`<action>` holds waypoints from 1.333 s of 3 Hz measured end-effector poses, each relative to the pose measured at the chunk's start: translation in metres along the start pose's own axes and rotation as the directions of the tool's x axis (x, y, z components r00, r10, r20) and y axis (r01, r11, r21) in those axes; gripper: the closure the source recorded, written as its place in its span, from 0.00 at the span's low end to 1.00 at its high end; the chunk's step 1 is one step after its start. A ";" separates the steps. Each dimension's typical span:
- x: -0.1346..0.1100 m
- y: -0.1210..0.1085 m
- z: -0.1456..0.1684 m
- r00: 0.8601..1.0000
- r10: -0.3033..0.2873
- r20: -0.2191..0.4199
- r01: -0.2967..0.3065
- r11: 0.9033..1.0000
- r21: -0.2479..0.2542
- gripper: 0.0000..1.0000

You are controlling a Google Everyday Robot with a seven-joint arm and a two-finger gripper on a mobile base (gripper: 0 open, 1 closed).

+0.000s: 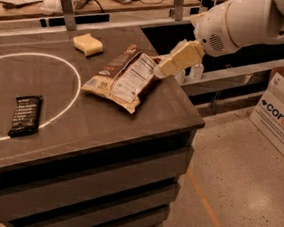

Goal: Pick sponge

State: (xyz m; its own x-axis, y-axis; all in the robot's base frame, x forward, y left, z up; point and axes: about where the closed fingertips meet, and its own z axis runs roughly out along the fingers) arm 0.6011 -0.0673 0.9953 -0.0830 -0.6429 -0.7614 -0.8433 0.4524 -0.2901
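Camera view | sponge (88,44): small pale-yellow foam block, rounded corners, flat at far side of desk (130,134), beyond brown snack bag (124,77), not touching it | claw (162,70): over desk's right edge, just beside the bag, well apart from sponge; open or closed cannot be told

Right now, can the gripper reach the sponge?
Probably yes. The gripper hangs at the edge of the table, with the snack bag lying between it and the sponge. The sponge sits alone, top uncovered, so passing above the bag should work.
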 end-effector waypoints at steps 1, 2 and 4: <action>-0.008 -0.021 0.059 1.000 0.009 -0.014 -0.009 1.000 -0.008 0.00; -0.008 -0.021 0.059 1.000 0.009 -0.014 -0.009 1.000 -0.008 0.00; -0.041 -0.030 0.123 0.994 -0.001 0.107 0.002 1.000 -0.011 0.00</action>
State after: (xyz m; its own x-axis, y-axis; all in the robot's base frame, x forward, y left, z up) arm 0.6948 0.0215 0.9642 -0.0247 -0.5735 -0.8188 -0.8492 0.4442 -0.2855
